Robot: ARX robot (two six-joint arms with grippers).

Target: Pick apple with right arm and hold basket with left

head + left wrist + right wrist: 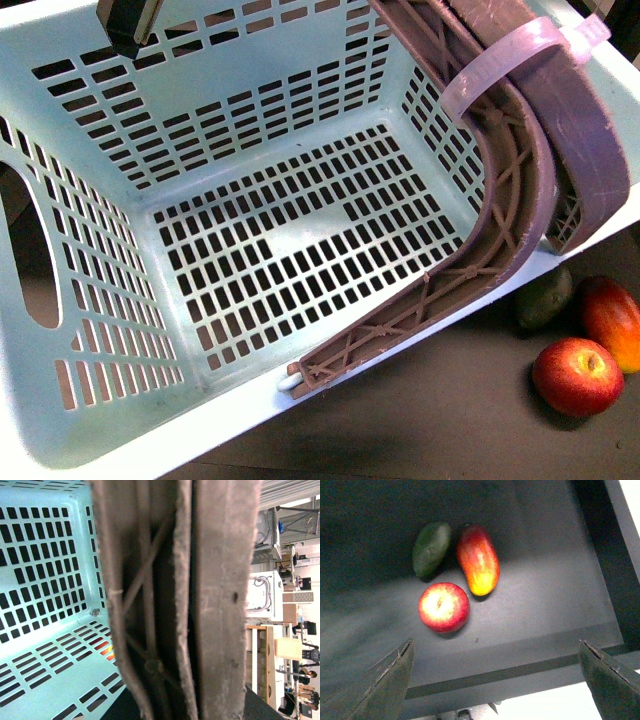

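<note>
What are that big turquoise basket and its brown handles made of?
The basket looks like moulded plastic, smooth with a slight sheen, its slots evenly cut. The brown handles seem plastic too, matte, with ribbed bracing underneath.

Dark green avocado (pixel 545 298) and elongated red-and-yellow fruit (pixel 615 320) (mango-like) lie side by side on a dark tabletop (pixel 430 420).

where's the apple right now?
Front view, lower right: the apple sits on the dark table outside the basket, nearer the robot than the mango and avocado beside it.
</note>
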